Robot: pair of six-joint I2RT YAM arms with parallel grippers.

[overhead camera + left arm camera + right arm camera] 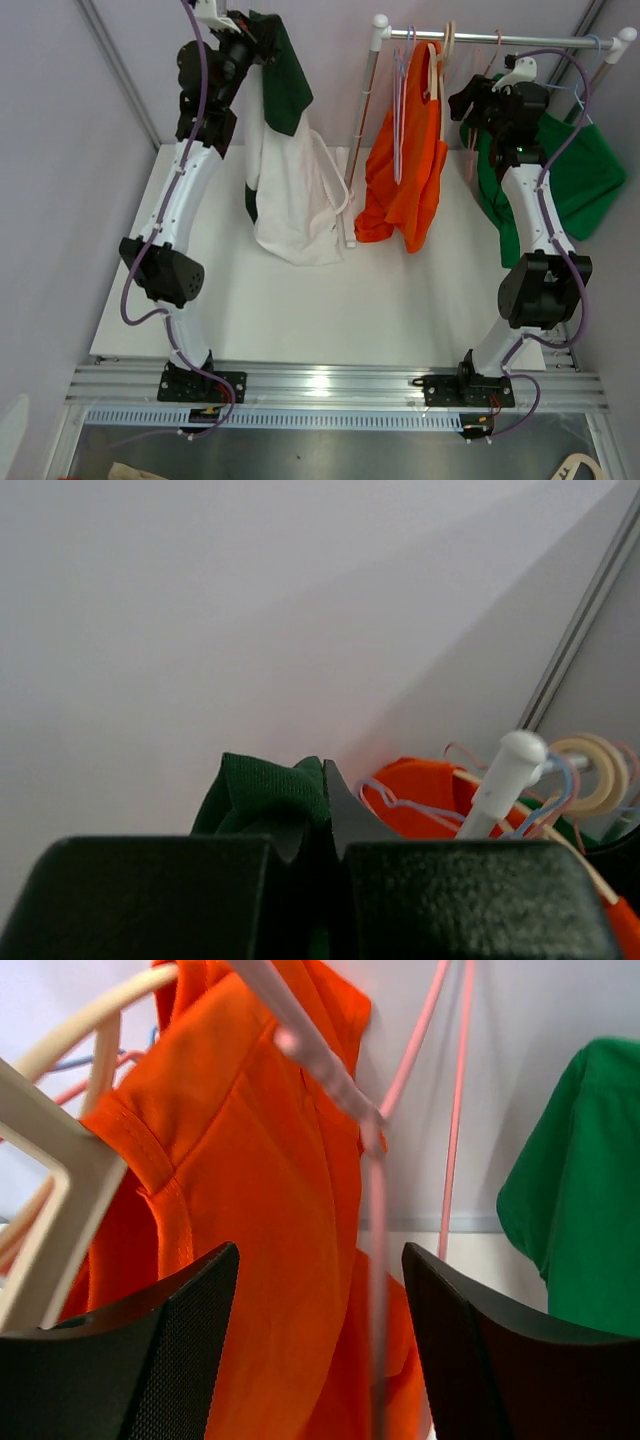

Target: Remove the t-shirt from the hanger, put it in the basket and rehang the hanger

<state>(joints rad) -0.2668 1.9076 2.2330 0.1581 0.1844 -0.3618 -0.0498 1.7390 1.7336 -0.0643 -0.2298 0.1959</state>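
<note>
Left of the rail (500, 38), the left fingers (150, 900) are clamped on the dark green t-shirt (285, 85), with white cloth (295, 200) hanging below. Under the rail, the right fingers (170, 1340) are spread wide with a pink hanger (330, 1070) between them, beside the orange t-shirt (410, 170).

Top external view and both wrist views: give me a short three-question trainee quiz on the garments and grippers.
1. True or false: the left gripper is shut on bunched dark green cloth.
2. Which garment fills the view between the fingers of the open right gripper? A) white towel B) bright orange fabric t-shirt C) black jacket
3. Fill in: in the top view, the bright green t-shirt is on the orange one's ____ side.
Key: 1 true; 2 B; 3 right.
</note>
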